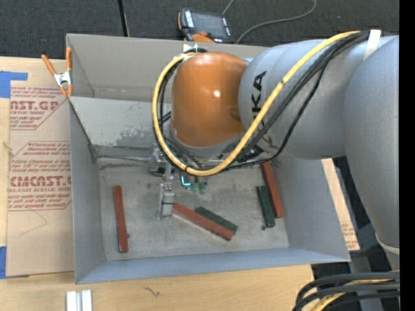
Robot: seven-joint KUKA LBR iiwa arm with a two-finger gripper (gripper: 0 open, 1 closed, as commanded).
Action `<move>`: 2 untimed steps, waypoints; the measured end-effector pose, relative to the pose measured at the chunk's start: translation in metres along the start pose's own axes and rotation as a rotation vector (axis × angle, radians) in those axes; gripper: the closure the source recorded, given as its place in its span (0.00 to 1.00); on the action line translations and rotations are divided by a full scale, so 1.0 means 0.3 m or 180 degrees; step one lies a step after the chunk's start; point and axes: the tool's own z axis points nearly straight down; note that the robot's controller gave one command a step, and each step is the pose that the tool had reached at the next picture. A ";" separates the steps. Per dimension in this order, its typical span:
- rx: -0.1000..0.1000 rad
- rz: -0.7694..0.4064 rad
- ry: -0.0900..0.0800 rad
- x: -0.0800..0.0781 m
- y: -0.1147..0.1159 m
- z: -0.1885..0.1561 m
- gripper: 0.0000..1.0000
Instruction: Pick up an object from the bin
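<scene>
Lone bar (pixel 120 219) left in the bin (pixel 84 173), middle pair (pixel 207 220) just right of the hand (pixel 166 208), right pair (pixel 270 198) beyond

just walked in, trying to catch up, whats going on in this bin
A KUKA arm has its gripper low in the grey bin, at the left end of the middle red stick, which lies beside a dark green stick. Whether it grips that stick cannot be told. All the sticks lie on the floor. A left red stick lies apart, and a right green stick and right red stick lie together.
</scene>
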 end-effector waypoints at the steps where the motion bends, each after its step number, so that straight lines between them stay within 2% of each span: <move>1: 0.0010 -0.0341 -0.0002 -0.005 -0.202 0.230 0.00; 2: 0.0000 0.0399 -0.0020 0.154 -0.329 0.440 0.00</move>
